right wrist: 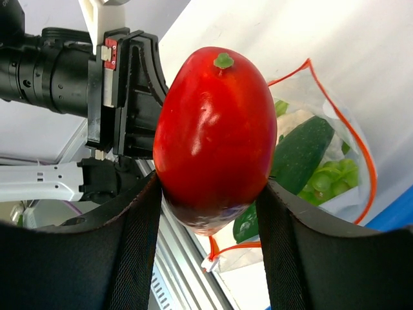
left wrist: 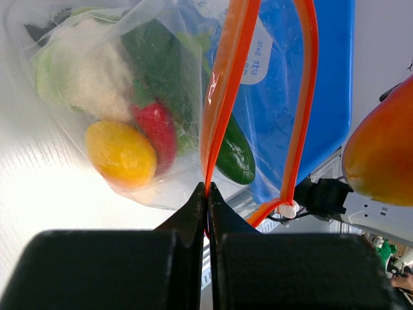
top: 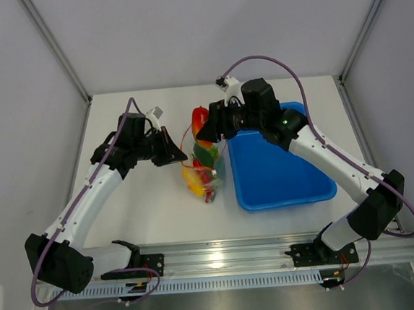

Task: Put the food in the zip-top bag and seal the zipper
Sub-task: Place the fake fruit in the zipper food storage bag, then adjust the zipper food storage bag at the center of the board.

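The left arm's two black fingers [left wrist: 187, 219] are pressed together, pinching the orange zipper [left wrist: 226, 84] at the bottom of its loop; the strip's two sides part above them, leaving the mouth open, with a small white slider [left wrist: 287, 208] low on the right side; the clear zip-top bag [left wrist: 51, 26] hangs above the white desk [left wrist: 26, 194] holding a white cauliflower [left wrist: 84, 71], dark green cucumber [left wrist: 164, 64], red chili [left wrist: 158, 129] and orange-yellow pepper [left wrist: 120, 153]; a blue tray [left wrist: 335, 77] shows behind; an orange-red tomato [left wrist: 381, 152] fills the right edge.

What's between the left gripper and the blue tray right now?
The zip-top bag, part-filled with food, lies between the left gripper and the blue tray, seen in the top view.
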Available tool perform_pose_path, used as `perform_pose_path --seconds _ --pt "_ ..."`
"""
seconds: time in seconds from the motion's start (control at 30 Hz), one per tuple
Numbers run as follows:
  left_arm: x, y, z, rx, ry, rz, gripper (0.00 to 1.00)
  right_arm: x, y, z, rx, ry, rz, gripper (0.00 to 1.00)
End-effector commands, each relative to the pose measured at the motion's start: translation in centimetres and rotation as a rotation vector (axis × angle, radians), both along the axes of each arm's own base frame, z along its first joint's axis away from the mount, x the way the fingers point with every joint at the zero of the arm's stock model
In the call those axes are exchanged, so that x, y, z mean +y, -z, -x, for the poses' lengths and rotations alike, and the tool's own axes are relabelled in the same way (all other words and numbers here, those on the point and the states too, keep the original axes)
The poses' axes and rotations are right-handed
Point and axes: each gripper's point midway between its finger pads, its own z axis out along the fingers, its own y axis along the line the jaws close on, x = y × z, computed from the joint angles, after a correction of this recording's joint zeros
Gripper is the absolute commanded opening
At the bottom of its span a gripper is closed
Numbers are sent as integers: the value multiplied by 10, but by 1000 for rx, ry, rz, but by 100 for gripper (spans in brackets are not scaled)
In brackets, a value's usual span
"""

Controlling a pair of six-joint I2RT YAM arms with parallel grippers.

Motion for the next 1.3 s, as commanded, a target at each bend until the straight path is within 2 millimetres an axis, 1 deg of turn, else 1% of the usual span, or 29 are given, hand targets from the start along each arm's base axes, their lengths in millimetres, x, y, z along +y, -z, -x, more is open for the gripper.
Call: perform_pose_path --seconds 0.0,0.07,0.13,0.17,0.2,0.27,0.33,0.37,0.5,0.53,0.57,0.6,0.63,0.67,0.73,0.77,0.8,0.83,0.93,0.97,1.03,1.1,1.2,1.27 --pt "0 -20 -3 -49 -15 32 0 7 -4 9 -9 -51 -3 38" --pt "1 -21 -3 -52 -22 34 0 10 -1 13 -1 -74 3 50" --pt "1 -23 -2 -55 -25 39 1 13 6 15 19 -90 14 56" --pt "1 -24 -1 -57 -25 40 0 14 8 17 24 -92 20 64" --pt "2 -24 -1 -58 -27 40 1 14 12 16 35 -89 30 68" --pt "2 -25 1 -60 -28 40 1 14 17 15 48 -82 48 75" --pt "3 -25 2 -58 -27 38 1 13 16 11 42 -63 52 77" --pt "3 -24 2 -59 -25 36 1 12 15 11 39 -59 52 82" --pt "4 -28 3 -62 -21 31 0 5 13 9 21 -37 86 83" --pt "3 -29 3 -61 -19 31 1 3 11 8 12 -35 95 83" --pt "3 -29 4 -63 -19 35 1 0 3 9 -10 -26 95 83" --pt "3 -27 3 -60 -26 36 1 -4 3 10 -17 -23 112 82" --pt "3 -28 4 -62 -26 39 1 -8 3 11 -18 -19 122 80" --pt "3 -26 5 -58 -29 40 1 -13 -3 13 -27 -5 126 78" --pt "4 -27 6 -66 -35 42 1 -20 0 23 -2 -15 147 75" --pt "5 -25 6 -61 -38 39 1 -21 0 29 7 -25 149 73" --pt "5 -25 6 -63 -41 41 1 -26 4 38 29 -40 164 72" --pt "5 -25 6 -66 -46 40 0 -26 7 45 33 -53 178 71" --pt "5 -25 4 -68 -55 43 1 -32 23 60 64 -64 243 68" --pt "5 -23 3 -64 -56 42 1 -30 28 69 67 -78 263 67" --pt "4 -23 2 -62 -54 47 1 -32 36 78 73 -81 303 66" --pt "3 -23 2 -65 -54 50 1 -28 41 88 71 -97 330 66" --pt "3 -23 1 -68 -54 52 1 -26 49 93 76 -88 354 66" --pt "2 -26 2 -70 -43 56 1 -25 57 92 96 -77 368 66"
